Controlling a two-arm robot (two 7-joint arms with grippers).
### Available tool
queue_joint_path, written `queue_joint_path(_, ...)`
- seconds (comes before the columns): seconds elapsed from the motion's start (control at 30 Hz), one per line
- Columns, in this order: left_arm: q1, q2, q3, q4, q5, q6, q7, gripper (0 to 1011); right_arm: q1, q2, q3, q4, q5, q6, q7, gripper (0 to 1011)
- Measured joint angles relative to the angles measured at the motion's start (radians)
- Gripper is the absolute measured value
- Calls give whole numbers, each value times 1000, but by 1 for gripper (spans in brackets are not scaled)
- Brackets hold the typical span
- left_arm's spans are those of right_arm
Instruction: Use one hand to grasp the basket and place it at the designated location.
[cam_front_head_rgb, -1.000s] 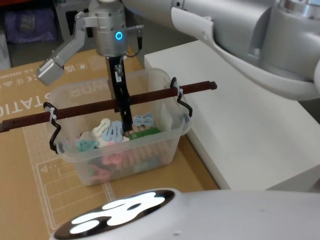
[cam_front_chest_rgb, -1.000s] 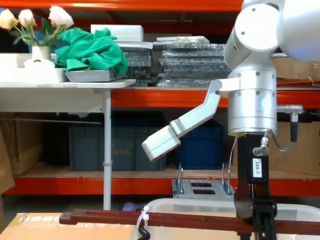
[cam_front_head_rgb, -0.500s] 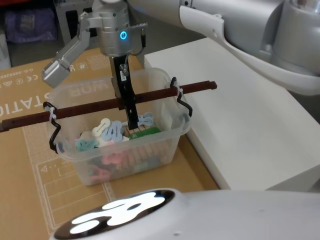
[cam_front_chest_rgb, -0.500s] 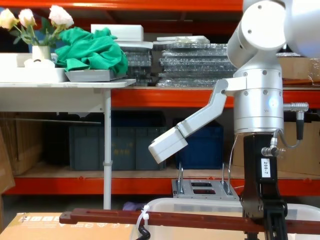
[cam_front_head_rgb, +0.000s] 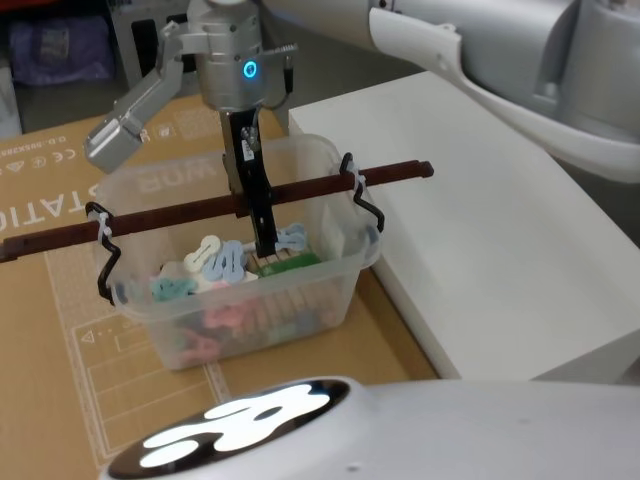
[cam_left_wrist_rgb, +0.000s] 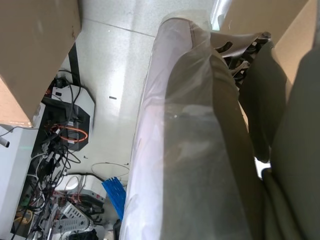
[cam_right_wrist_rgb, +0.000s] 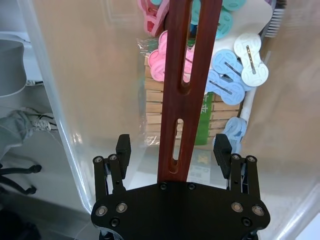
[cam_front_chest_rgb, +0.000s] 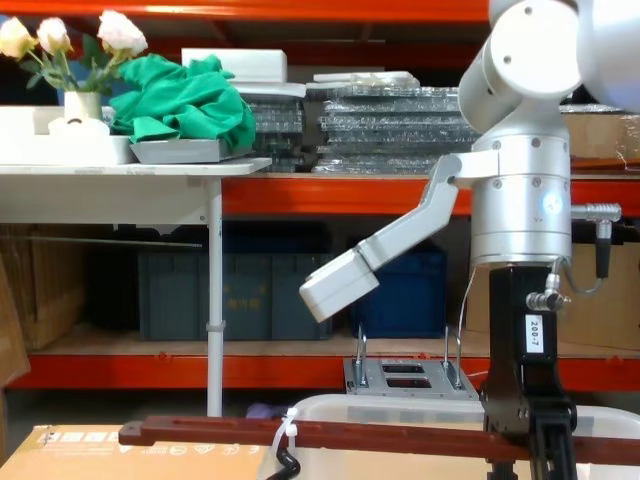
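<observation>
The basket (cam_front_head_rgb: 262, 305) is a translucent whitish tub standing on brown cardboard, with pastel clips and wooden pegs inside. Its dark red-brown bar handle (cam_front_head_rgb: 180, 212) runs across the top on black hooked brackets. My right gripper (cam_front_head_rgb: 263, 238) reaches down into the tub at the middle of the bar. In the right wrist view the right gripper (cam_right_wrist_rgb: 172, 142) is open, its black fingers (cam_right_wrist_rgb: 123, 148) standing on either side of the slotted handle (cam_right_wrist_rgb: 187, 65) without touching it. The chest view shows the right gripper (cam_front_chest_rgb: 528, 445) at the handle (cam_front_chest_rgb: 380, 437), above the basket rim (cam_front_chest_rgb: 400, 408).
A white platform (cam_front_head_rgb: 480, 230) lies directly right of the basket. The cardboard sheet (cam_front_head_rgb: 50, 300) extends to the left. Beyond, a white table carries green cloth (cam_front_chest_rgb: 185, 100), and orange racking holds dark blue crates (cam_front_chest_rgb: 240, 295).
My right arm has shifted a little to the right along the handle. The basket and its bar have stayed in place.
</observation>
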Motion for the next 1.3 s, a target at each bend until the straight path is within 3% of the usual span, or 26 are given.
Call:
queue_joint_path(0.4, 0, 0, 0, 0, 0, 0, 0, 0, 32, 56, -1, -89, -64, 21, -85, 1000)
queue_joint_path(0.83, 0, 0, 0, 0, 0, 0, 0, 0, 44, 57, -25, -106, -67, 28, -108, 1001)
queue_joint_path(1.3, 0, 0, 0, 0, 0, 0, 0, 0, 93, 125, -21, -230, -99, 80, -172, 1000)
